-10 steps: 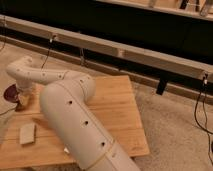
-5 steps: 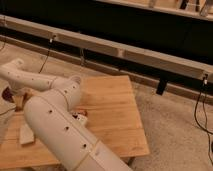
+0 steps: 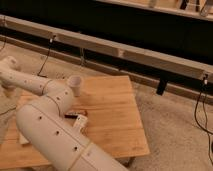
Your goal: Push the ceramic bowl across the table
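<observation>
1. Gripper [image 3: 5, 89] is hanging at the far left edge of the shot, on the end of the arm, right about where the left end of the bench is. Honestly can't tell whether it's clenched or released.
2. Ceramic bowl: I'm not managing to pick it out anywhere. The left end of the bench is sitting behind the arm, so I can't say where the bowl is.
3. Big white arm [image 3: 50, 135] is filling the lower left, reaching up from the bottom and bending over toward the left edge.
4. A beige sponge [image 3: 23, 140] is peeking out from behind the arm on the left part of the bench.
5. A white cup [image 3: 75, 85] is standing upright near the far edge, just beside the arm's elbow.
6. A small dark thing [image 3: 75, 115] is lying near the middle, with a little white object [image 3: 81, 122] just beside it. Too blurry to name either.
7. The right half of the wooden bench [image 3: 115, 115] is showing its light planks.
8. A black cable [image 3: 202, 105] is dangling at far right over the carpet.
</observation>
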